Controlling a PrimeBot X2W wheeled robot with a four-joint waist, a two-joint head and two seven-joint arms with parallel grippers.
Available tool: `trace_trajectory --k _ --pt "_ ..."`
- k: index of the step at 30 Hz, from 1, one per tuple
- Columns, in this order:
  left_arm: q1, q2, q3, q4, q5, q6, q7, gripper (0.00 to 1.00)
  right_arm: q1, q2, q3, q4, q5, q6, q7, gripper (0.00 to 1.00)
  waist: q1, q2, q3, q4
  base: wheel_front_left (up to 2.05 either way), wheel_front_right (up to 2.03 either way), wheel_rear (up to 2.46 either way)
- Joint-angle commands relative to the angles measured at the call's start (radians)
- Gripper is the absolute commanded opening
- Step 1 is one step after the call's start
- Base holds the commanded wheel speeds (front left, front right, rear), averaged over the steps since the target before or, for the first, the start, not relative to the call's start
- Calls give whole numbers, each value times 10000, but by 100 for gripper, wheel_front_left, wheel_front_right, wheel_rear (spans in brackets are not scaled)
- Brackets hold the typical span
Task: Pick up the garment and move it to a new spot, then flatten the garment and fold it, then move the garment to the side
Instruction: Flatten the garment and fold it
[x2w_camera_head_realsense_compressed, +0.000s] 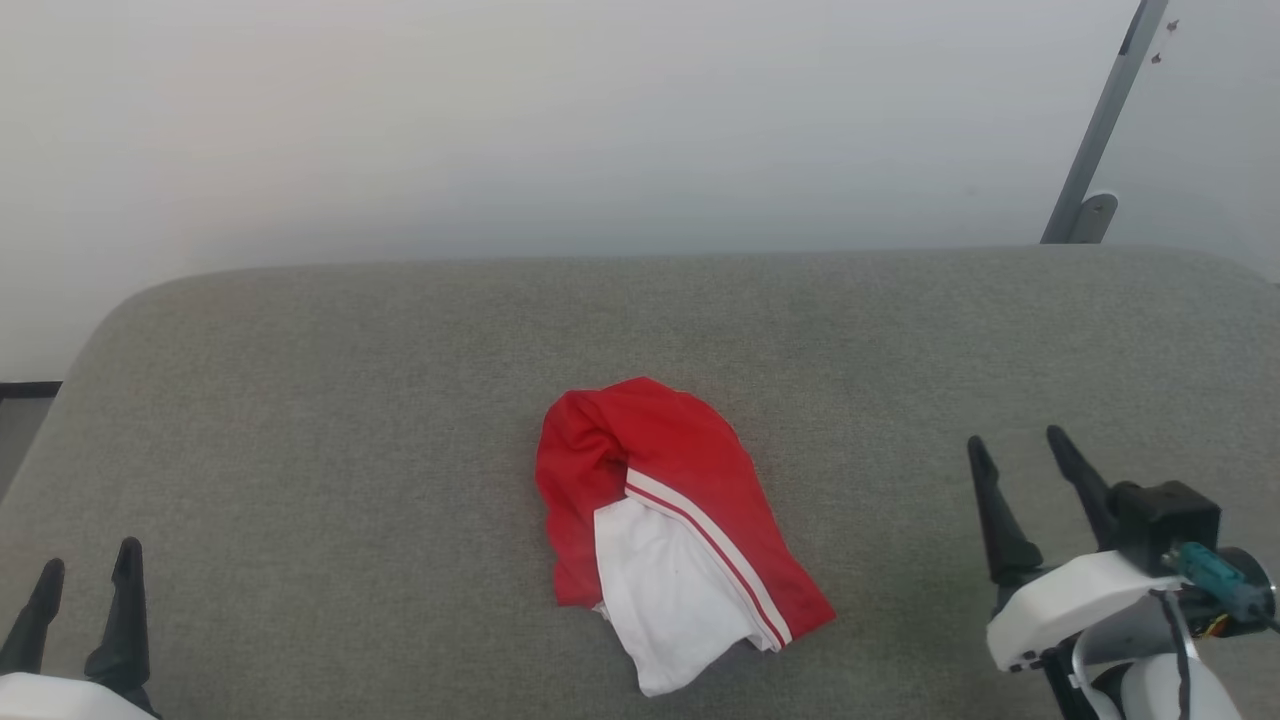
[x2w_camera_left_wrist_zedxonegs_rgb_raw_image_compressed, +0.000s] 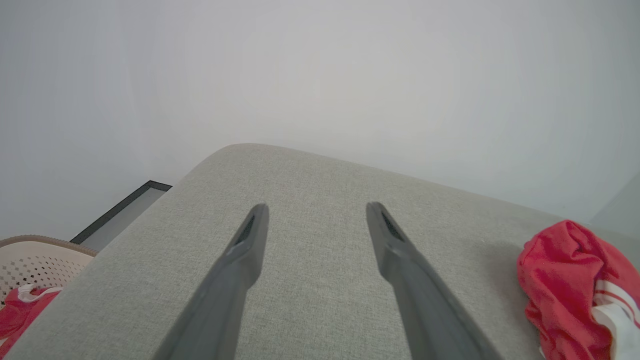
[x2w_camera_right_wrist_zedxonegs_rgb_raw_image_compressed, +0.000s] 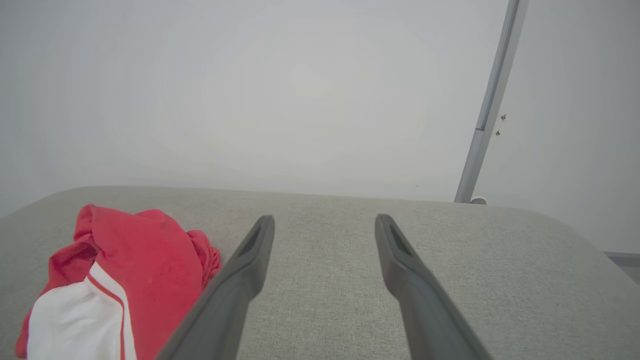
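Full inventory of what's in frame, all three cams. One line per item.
garment: one, red with white sleeve and striped trim, crumpled mid-surface
padded surface: one, grey fabric, under the garment
basket: one, beige, perforated, past the surface's edge, lower left of the left wrist view
cloth: one, red and white, in the basket
pole: one, grey metal, slanted, upper right
wall: one, off-white, behind the surface
left gripper: one, dark fingers, open, lower left, apart from the garment
right gripper: one, dark fingers, open, lower right, apart from the garment
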Motion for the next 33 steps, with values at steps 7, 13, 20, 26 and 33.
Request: trace_trajectory --k 7,13,20,26,33 --pt "-40 -157 66 -76 208 -113 -56 100 -22 -17 690 13 323 3 381 100 0 0 119 169 0 0 0" --pt "-133 -329 -83 -167 288 -120 -57 100 -223 -161 1951 121 1058 3 1306 100 0 0 257 533 0 0 0" --pt "-327 -505 -304 -231 308 -169 -39 100 -424 -622 3433 54 1891 1 2860 100 0 0 600 1028 0 0 0" --pt "-619 -728 -429 -95 336 -310 -49 100 -706 -964 4095 93 2162 1 4205 100 0 0 1050 1414 0 0 0" --pt "-1072 -1035 -576 285 464 -541 -60 100 -1007 -1084 4467 557 1940 1 5197 100 0 0 1355 1786 0 0 0"
